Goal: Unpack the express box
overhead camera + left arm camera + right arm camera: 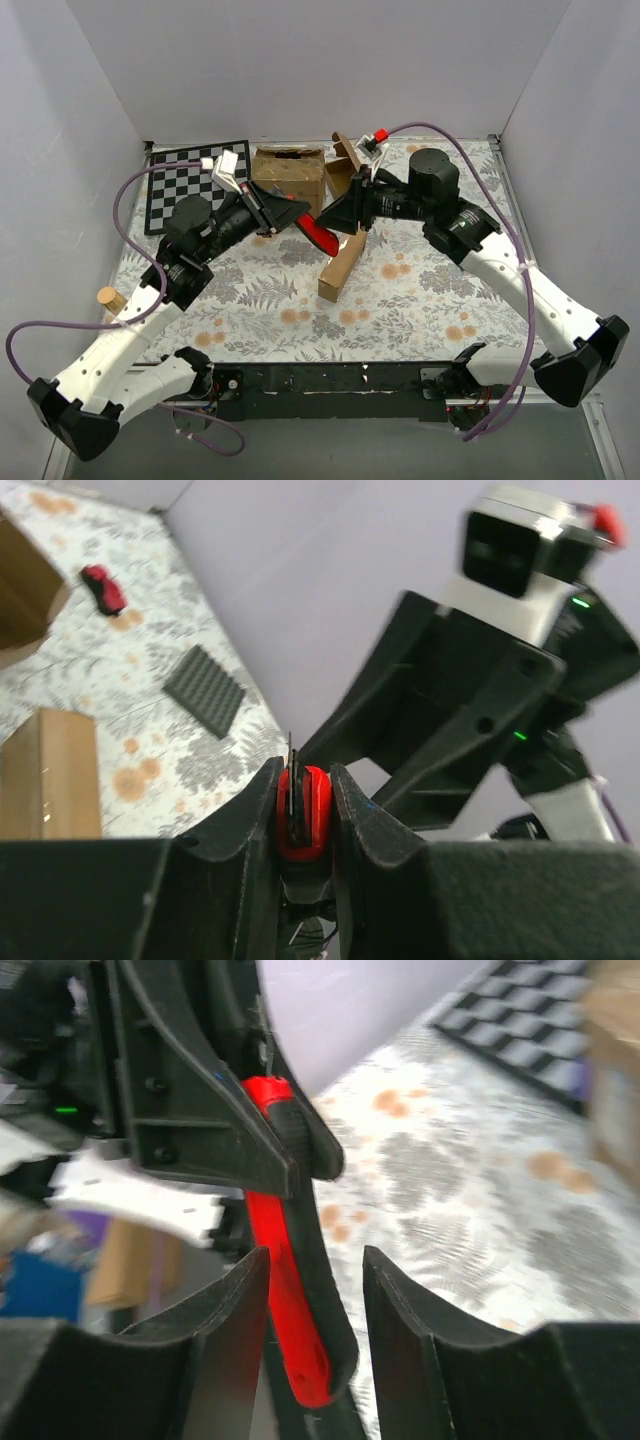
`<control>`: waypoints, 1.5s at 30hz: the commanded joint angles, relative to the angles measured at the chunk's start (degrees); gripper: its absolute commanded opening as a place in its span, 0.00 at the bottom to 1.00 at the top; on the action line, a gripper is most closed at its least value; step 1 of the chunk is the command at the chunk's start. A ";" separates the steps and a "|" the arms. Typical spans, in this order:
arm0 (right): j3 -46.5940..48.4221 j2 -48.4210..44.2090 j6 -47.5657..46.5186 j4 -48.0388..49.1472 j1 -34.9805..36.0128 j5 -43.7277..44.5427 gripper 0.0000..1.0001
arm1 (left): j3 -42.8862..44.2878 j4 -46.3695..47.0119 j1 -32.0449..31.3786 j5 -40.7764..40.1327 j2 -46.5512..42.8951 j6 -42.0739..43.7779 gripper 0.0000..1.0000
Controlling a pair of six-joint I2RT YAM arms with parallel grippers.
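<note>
My left gripper (pixel 296 211) is shut on a red and black utility knife (pixel 320 236) and holds it above the table; in the left wrist view (pixel 303 772) the knife's red body (pixel 316 815) is clamped between the fingers. My right gripper (pixel 338 222) is open, tip to tip with the left one. In the right wrist view (pixel 316 1252) the knife's free end (pixel 295 1350) hangs between its fingers, close to the left one, unclamped. The express box (pixel 342 263), a narrow flat brown mailer, lies just below both grippers and also shows in the left wrist view (pixel 50 775).
A larger brown carton (pixel 288 176) and another brown box with a raised flap (pixel 345 163) stand behind the grippers. A chessboard (pixel 188 182) lies at the back left. A cork-like piece (pixel 108 299) sits at the left edge. A black ridged pad (pixel 204 690) and a small red item (pixel 103 589) lie on the floral cloth.
</note>
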 commanded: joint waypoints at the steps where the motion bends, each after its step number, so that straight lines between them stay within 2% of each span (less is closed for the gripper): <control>1: 1.03 -4.43 -12.11 -18.02 2.15 30.64 0.51 | 6.40 -19.76 -0.17 -7.92 5.25 0.78 0.00; 2: 0.50 -5.48 -13.25 -18.10 3.03 34.63 0.52 | 8.32 -21.80 -0.17 -9.59 6.05 -0.80 0.00; 3: -1.16 -7.32 -14.48 -17.15 5.21 38.33 0.67 | 9.38 -23.74 -0.25 -13.00 7.10 -1.77 0.00; 4: -2.05 -8.47 -15.62 -16.36 6.97 47.76 0.78 | 10.96 -28.11 -0.25 -14.17 9.38 -2.65 0.00; 6: -3.89 -10.85 -20.54 -13.29 13.10 56.52 0.91 | 16.06 -31.65 -0.17 -16.71 12.02 -4.85 0.00; 7: -4.34 -11.12 -21.42 -13.01 14.45 62.21 0.91 | 17.55 -34.54 -0.25 -16.81 13.17 -6.07 0.00; 8: -4.08 -11.12 -21.96 -13.09 15.50 63.75 0.92 | 19.05 -35.79 -0.17 -18.64 15.18 -7.13 0.00; 13: -3.64 -11.21 -27.58 -13.45 20.60 66.74 0.93 | 29.94 -45.43 -0.25 -23.22 20.20 -14.60 0.00; 16: -5.22 -11.91 -30.91 -10.29 23.16 67.10 0.93 | 34.95 -51.59 -0.25 -24.46 24.33 -18.63 0.00; 19: -3.47 -9.63 -32.15 -11.16 23.95 68.59 0.91 | 37.07 -55.12 -0.52 -24.37 26.97 -22.59 0.00; 22: -3.37 -8.57 -32.77 -9.50 24.22 70.61 0.86 | 37.26 -56.27 -0.96 -23.93 27.77 -25.58 0.00; 25: -4.43 -9.19 -34.26 -5.46 24.30 68.96 0.84 | 37.43 -56.98 -1.13 -23.58 28.47 -26.47 0.00; 35: 1.02 0.03 -36.29 -7.38 24.39 63.42 0.81 | 38.93 -58.91 -1.84 -22.35 29.70 -28.32 0.00; 41: 3.22 3.47 -36.72 -7.92 24.83 63.15 0.82 | 39.28 -59.00 -1.92 -22.26 29.61 -28.32 0.00; 45: 4.80 5.92 -37.51 -8.78 24.83 62.80 0.78 | 39.45 -59.44 -1.92 -21.74 29.61 -28.15 0.00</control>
